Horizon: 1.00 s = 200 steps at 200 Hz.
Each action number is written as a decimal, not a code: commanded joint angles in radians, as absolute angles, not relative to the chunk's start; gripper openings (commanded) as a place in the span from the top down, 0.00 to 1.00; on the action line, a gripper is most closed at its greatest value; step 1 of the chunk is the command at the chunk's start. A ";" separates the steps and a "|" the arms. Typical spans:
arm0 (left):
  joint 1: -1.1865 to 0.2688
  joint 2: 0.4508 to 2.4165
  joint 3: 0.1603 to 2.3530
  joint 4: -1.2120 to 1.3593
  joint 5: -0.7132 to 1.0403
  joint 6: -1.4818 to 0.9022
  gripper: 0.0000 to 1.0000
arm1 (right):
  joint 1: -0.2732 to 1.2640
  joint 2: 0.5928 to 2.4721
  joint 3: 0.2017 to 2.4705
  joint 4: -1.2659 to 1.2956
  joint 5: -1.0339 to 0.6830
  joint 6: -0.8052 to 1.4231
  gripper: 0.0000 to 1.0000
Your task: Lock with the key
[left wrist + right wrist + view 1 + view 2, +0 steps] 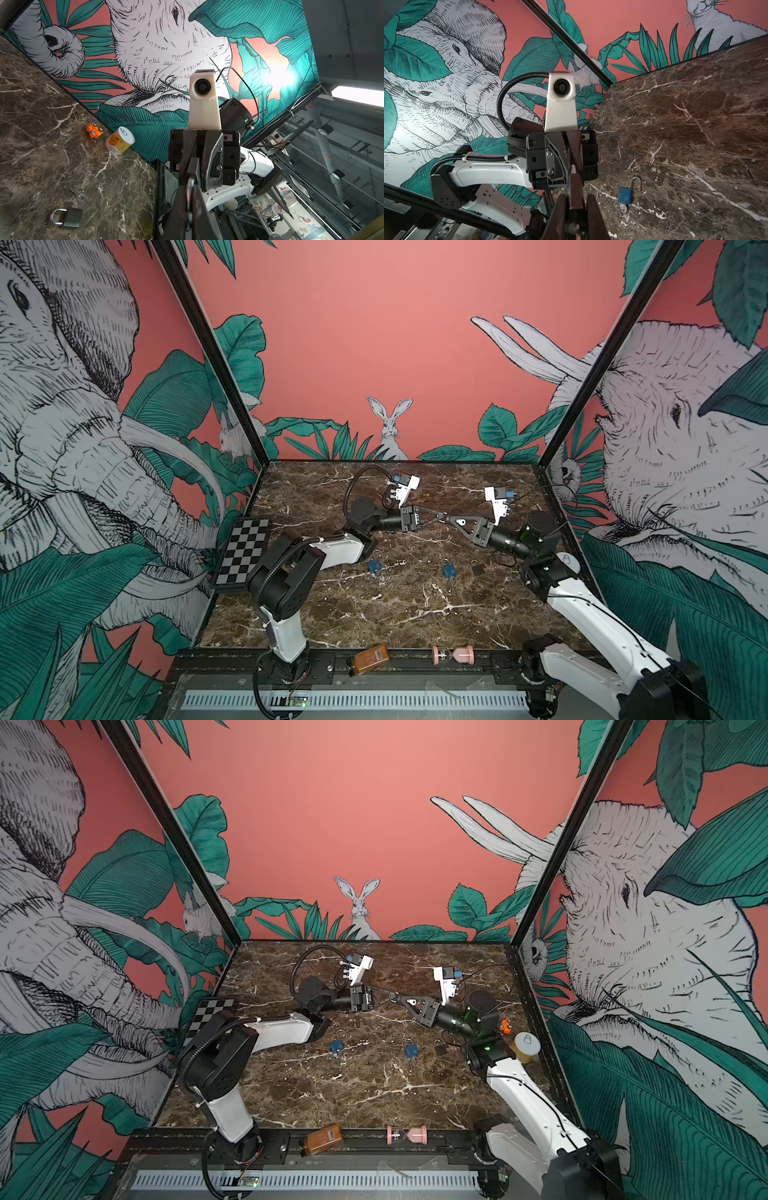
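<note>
Item: dark padlock [576,191], held in mid-air above the tabletop [374,614], toward 12 o'clock. Left hand [441,515], from 9 o'clock, pinches its silver end; right hand [449,518], from 3 o'clock, clamps its body.

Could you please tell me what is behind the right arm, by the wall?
A yellow can stands upright, an orange toy car beside it, apart. The right arm covers part of the can in both top views.

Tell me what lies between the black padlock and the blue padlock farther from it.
The nearer blue padlock lies between the black padlock and the farther blue padlock, apart from both; both top views show it.
</note>
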<state>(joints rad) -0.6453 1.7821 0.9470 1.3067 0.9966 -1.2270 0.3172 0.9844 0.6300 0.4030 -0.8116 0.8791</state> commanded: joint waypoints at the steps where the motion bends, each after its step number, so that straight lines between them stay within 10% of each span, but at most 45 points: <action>1: -0.639 1.744 0.963 1.351 1.047 -1.229 0.80 | 0.306 0.975 0.635 0.502 -0.845 0.905 1.00; 40: -0.641 1.715 0.963 1.279 1.070 -1.182 0.60 | 0.306 0.983 0.642 0.513 -0.858 0.904 1.00; 200: -0.677 1.758 1.008 1.243 1.082 -1.200 0.75 | 0.307 1.003 0.667 0.439 -0.864 0.850 1.00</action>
<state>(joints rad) -0.6670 1.7649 0.9829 1.2163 1.0580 -1.1881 0.3092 1.0088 0.6319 0.4282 -0.8730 0.8867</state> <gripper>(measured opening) 0.257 0.122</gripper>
